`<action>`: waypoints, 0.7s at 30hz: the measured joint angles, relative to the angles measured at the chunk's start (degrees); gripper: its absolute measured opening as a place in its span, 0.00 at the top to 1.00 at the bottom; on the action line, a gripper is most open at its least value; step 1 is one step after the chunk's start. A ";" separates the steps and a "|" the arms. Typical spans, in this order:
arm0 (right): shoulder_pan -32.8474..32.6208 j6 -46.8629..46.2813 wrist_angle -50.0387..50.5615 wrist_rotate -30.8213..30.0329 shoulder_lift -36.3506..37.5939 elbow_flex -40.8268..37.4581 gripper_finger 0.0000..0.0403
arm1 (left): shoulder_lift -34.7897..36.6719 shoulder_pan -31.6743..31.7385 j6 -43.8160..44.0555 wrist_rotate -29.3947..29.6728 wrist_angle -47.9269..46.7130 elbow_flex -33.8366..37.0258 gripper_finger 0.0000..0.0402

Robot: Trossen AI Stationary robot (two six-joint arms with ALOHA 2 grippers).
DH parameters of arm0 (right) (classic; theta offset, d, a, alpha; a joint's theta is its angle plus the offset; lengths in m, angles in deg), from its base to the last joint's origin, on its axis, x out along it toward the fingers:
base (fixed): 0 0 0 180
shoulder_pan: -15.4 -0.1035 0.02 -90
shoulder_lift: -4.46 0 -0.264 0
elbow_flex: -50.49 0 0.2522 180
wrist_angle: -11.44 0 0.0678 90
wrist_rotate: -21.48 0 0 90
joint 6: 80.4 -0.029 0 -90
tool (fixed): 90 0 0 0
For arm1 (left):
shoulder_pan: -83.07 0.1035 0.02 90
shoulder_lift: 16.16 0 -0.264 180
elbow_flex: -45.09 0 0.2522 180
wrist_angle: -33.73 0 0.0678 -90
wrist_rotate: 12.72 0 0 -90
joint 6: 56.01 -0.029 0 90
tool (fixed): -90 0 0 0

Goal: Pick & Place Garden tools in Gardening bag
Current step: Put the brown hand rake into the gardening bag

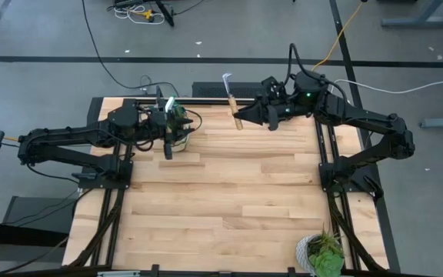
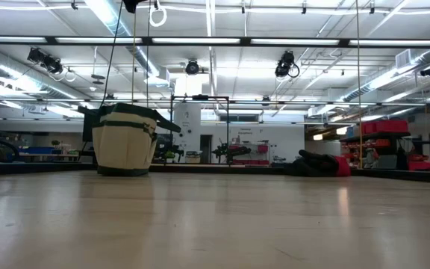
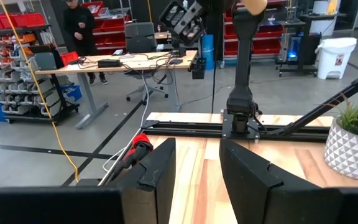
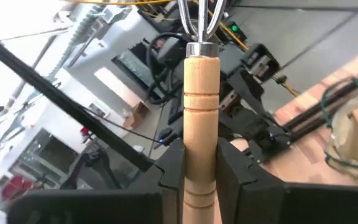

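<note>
High view has the mini rake (image 1: 231, 100) clamped by its wooden handle in the right gripper (image 1: 246, 116), held up in the air, tines pointing away; gardening bag (image 1: 177, 127) sits off to its side, under the left gripper (image 1: 168, 148), whose fingers stand parted, holding nothing.

Rake (image 4: 201, 118) tines are being cut off by the right wrist view's edge; bag (image 1: 177, 127) interior is being hidden by the left arm overhead.
</note>
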 joint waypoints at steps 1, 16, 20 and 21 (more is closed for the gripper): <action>0.00 -1.16 0.66 -0.57 0.00 0.00 0.88 | 0.01 0.00 0.41 -0.01 0.07 0.01 0.67; 0.02 -5.29 5.95 -4.06 -0.13 -0.04 0.88 | -0.48 0.00 -1.52 0.00 4.78 0.02 0.67; 0.02 -7.07 5.91 -4.06 -0.13 -0.04 0.88 | -1.13 0.00 -4.54 -0.12 7.79 0.03 0.67; 0.02 -7.86 5.91 -4.06 -0.15 -0.04 0.88 | -1.43 -0.07 -5.94 -0.14 8.26 0.00 0.67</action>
